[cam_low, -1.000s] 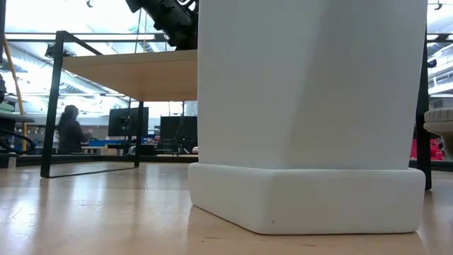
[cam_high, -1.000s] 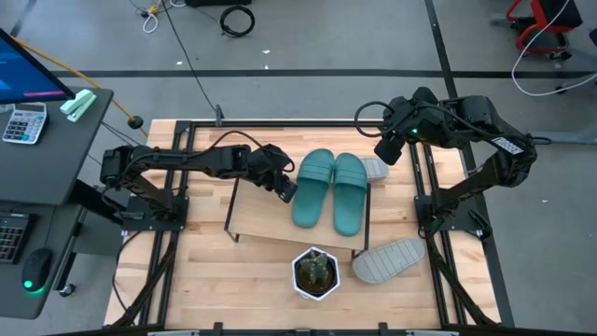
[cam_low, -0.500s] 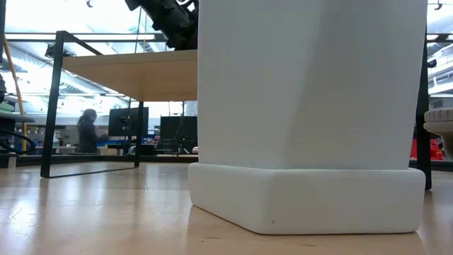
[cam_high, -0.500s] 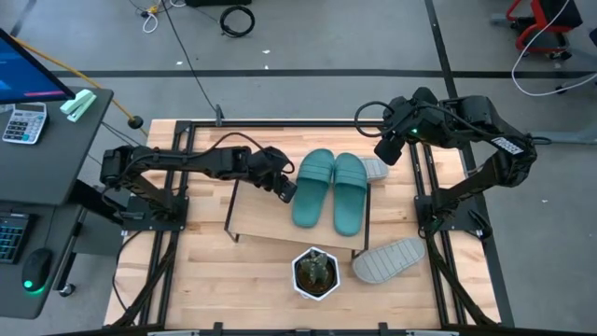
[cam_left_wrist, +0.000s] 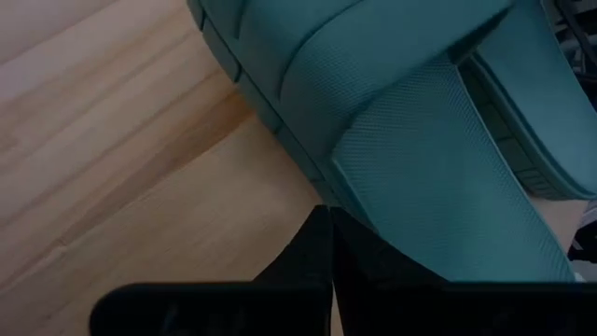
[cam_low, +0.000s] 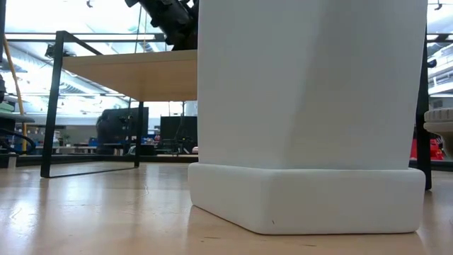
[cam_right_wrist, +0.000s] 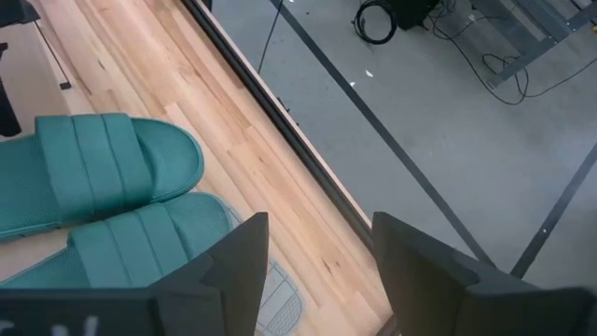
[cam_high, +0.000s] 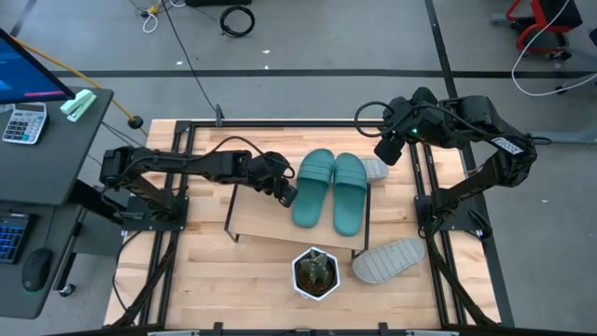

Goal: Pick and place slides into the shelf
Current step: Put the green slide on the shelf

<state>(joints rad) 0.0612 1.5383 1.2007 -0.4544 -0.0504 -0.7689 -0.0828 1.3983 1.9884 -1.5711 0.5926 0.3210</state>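
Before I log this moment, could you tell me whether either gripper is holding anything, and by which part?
Nothing is held. The left gripper is shut and empty beside the teal slides on the shelf; the right gripper hangs open above the grey slide.

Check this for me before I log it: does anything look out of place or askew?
Yes. One light grey foam slide sandal lies sole-up and slanted on the larger wooden table, off the low wooden-topped shelf. The other grey slide is mostly hidden behind the teal-green pair.
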